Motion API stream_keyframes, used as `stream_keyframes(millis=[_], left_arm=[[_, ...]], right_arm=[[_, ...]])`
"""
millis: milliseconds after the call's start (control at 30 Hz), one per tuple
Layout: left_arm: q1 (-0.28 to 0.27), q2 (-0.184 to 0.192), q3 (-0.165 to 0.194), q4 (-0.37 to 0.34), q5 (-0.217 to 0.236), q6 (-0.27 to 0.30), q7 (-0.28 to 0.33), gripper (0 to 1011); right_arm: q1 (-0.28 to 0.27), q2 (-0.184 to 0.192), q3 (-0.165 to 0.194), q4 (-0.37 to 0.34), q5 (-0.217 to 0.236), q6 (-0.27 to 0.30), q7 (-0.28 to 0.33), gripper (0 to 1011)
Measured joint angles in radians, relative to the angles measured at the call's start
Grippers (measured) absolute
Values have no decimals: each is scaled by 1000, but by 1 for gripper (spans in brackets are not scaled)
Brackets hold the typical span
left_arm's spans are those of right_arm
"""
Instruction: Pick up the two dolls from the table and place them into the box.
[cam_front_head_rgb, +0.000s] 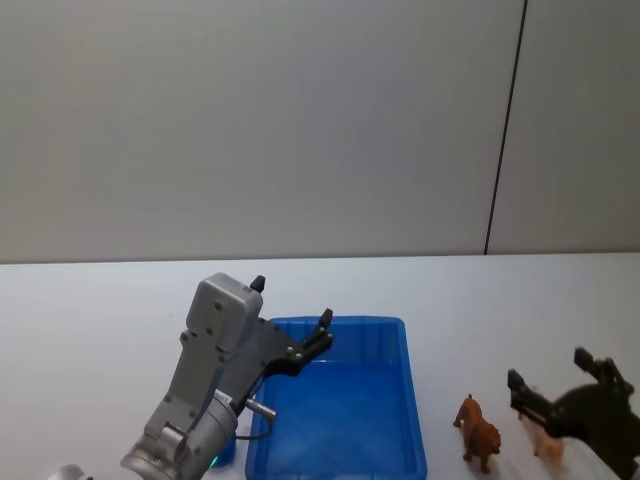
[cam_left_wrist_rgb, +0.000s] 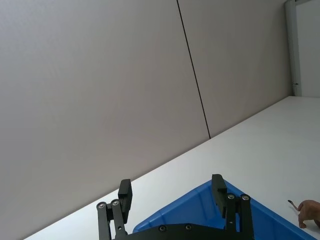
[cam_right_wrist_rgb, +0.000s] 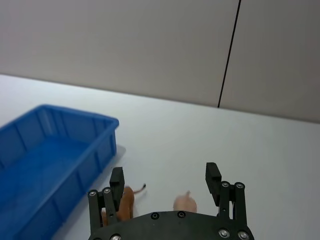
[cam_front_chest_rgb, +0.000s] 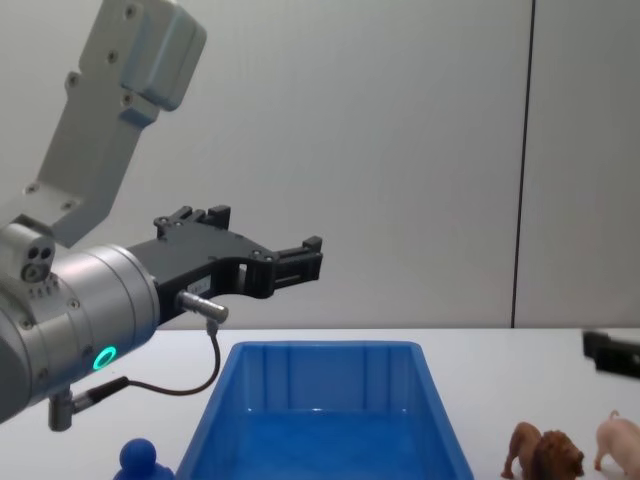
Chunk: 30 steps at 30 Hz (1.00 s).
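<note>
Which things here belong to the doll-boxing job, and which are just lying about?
Job: brown lion figurine; pale pink pig figurine; blue plastic bin; white table; right gripper, open above the pig; left gripper, open above the bin.

Lying about: small blue knobbed object left of the bin.

You have the brown lion and pale pink pig standing side by side on the white worktop, just right of the blue box.
</note>
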<state>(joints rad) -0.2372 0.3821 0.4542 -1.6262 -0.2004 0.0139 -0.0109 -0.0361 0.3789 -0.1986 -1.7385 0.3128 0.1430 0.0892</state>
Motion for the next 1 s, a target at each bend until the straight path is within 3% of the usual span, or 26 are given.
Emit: stream_keyframes(millis=[367, 800, 1000], left_arm=[[0, 0, 0, 0, 0, 0, 0, 1001], [0, 0, 0, 0, 0, 0, 0, 1001], [0, 0, 0, 0, 0, 0, 0, 1001]], right_arm=[[-10, 21, 10, 55, -6, 69, 25, 1001], [19, 5, -1, 141, -23, 112, 60, 1001], [41, -10, -8, 180, -27, 124, 72, 902]])
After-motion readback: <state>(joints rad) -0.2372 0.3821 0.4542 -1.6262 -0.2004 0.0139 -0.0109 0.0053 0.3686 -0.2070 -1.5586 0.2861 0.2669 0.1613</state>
